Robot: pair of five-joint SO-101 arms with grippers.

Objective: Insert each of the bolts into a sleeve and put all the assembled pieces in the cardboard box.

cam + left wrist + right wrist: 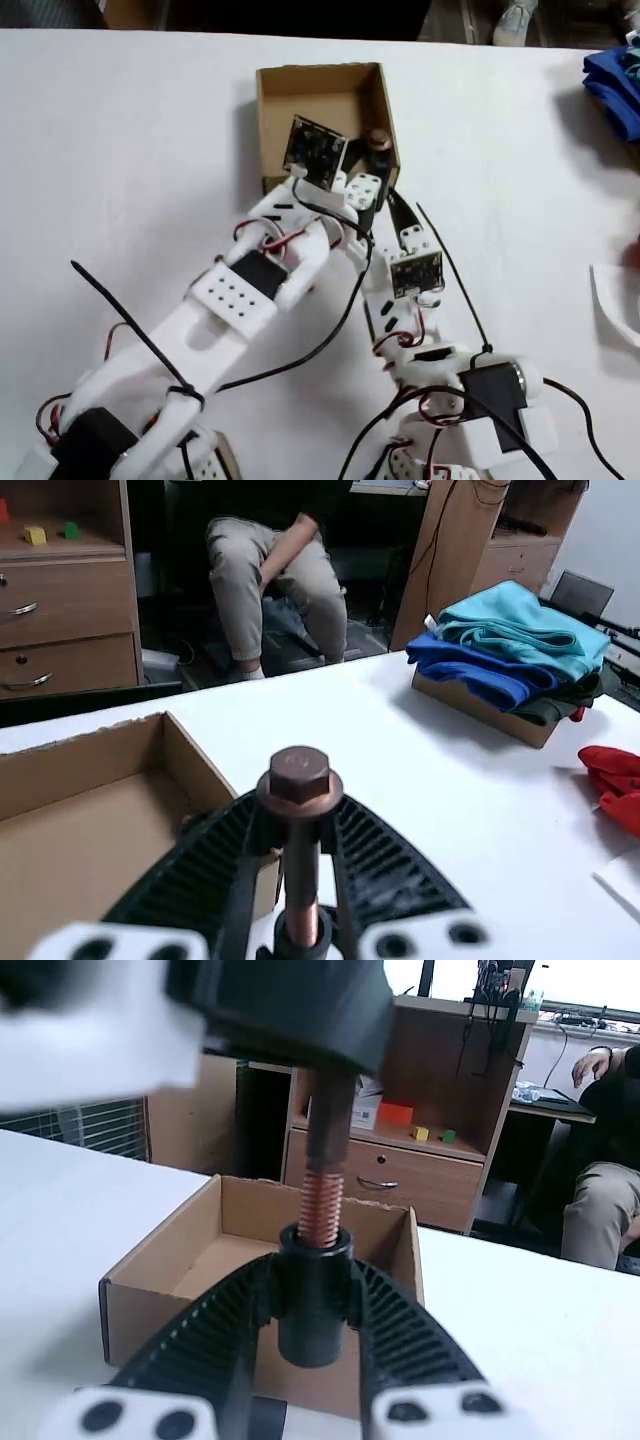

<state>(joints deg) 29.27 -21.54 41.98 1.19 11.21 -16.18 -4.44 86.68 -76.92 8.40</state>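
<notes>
Currently the left gripper [300, 815] clamps the bolt [298, 780], thread just inside the sleeve [315, 1330] the right gripper [315, 1275] grips, at the cardboard box's [320, 68] 4 o'clock corner. Any tilt between them could jam the thread

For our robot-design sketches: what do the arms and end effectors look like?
The left arm and right arm are white plastic with black motors, red and black cables, black cable ties. The left end effector and right end effector have black ribbed curved fingers on white bases.
</notes>
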